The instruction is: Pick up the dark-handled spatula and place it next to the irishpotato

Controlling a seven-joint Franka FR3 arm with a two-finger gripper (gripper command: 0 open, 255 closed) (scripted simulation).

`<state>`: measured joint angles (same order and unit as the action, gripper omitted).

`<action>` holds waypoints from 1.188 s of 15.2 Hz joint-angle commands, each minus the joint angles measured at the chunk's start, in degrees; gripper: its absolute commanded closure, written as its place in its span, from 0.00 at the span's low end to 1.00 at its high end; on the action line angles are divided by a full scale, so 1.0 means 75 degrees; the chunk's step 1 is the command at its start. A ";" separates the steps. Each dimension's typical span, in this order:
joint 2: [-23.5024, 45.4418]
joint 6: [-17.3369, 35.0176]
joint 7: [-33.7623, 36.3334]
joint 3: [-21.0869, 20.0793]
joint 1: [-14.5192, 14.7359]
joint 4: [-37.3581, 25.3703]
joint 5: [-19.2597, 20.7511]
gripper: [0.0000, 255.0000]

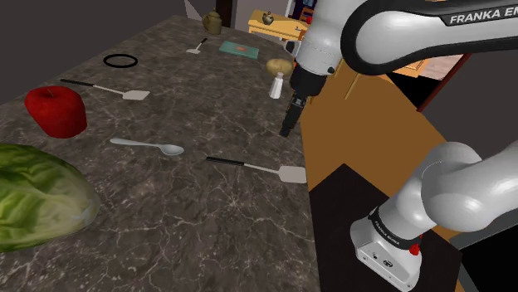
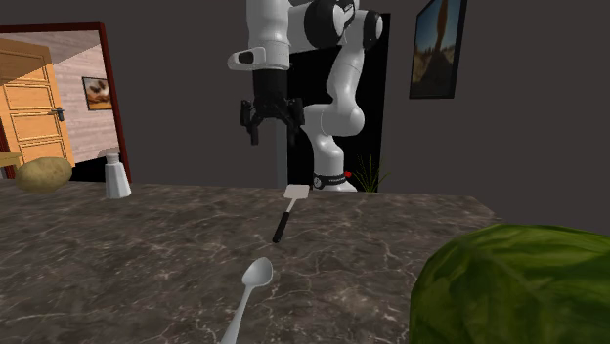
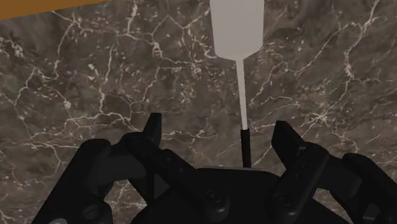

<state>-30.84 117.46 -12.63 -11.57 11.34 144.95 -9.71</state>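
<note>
Above the near edge of the dark marbled worktop (image 1: 207,224), close to my stand, my hand (image 2: 273,132) hangs in the air, pointing down. Its two black fingers (image 3: 151,130) stand apart, so it is open and holds nothing.

Below it, flat on the worktop, lies the dark-handled spatula (image 1: 257,167), untouched. Seen along my hand, its black handle runs under the gap between the fingers, nearer one finger than the other. Its thin pale shaft leads away to the white blade. In the shoulder view the blade sits right at the worktop's edge and the handle points to that view's left.

The potato (image 1: 279,65) rests farther along the same edge, well apart from the spatula, with a white shaker (image 1: 276,85) just beside it. A grey spoon (image 1: 149,147) lies near the spatula's handle end, toward the shoulder view's left. Beyond the spoon a second spatula (image 1: 108,89) lies flat, and a red fruit (image 1: 56,110) sits near it. A big green lettuce (image 1: 33,195) fills the shoulder view's lower left corner.

Farther off I see a black ring (image 1: 121,60), a small third spatula (image 1: 197,47) and a teal card (image 1: 239,50). In the second exterior view an orange door (image 2: 34,107) shows behind the potato, and a framed picture (image 2: 438,44) hangs on the dark wall.
</note>
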 commanded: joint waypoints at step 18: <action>0.2301 0.2955 -0.0301 -0.0957 0.0507 0.0540 0.0271 0.00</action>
<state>-13.80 139.41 -14.91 -18.73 15.18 149.02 -7.74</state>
